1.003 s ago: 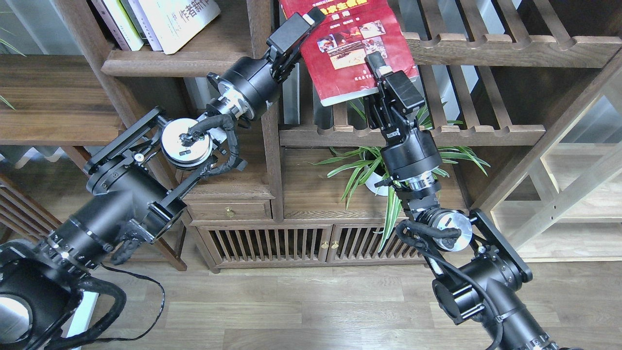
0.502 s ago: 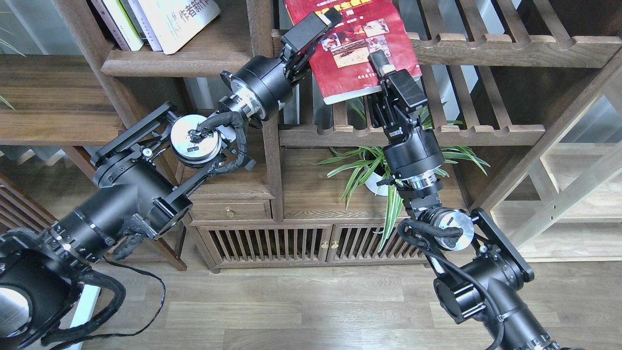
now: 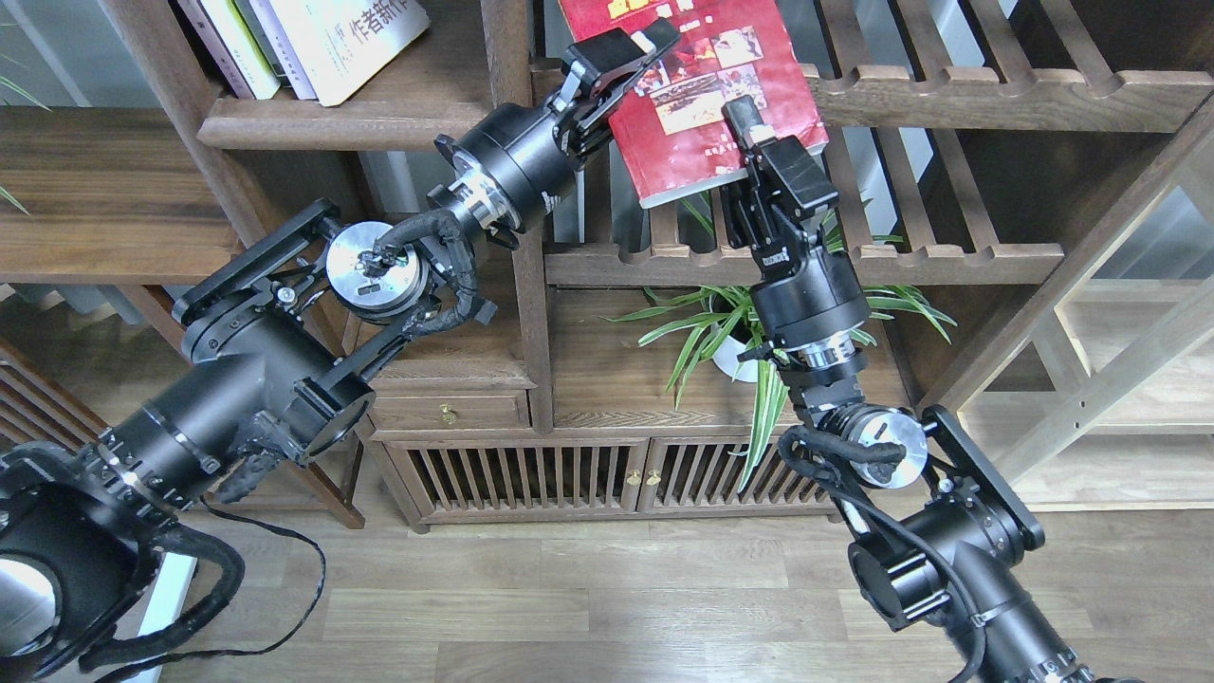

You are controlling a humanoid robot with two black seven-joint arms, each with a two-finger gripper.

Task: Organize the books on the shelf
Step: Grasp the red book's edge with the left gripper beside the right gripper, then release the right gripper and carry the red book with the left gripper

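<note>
Red book [image 3: 697, 100], top beyond frame edge

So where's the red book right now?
In the head view, top centre: the red book is between the left gripper and right gripper, above the plant.

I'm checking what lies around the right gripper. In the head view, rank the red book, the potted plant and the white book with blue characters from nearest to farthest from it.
From the right gripper:
1. Red book: right at it, the gripper against its lower right part.
2. Potted plant: below, on the lower cabinet top.
3. White book: far off to the left, on the solid shelf.
</note>
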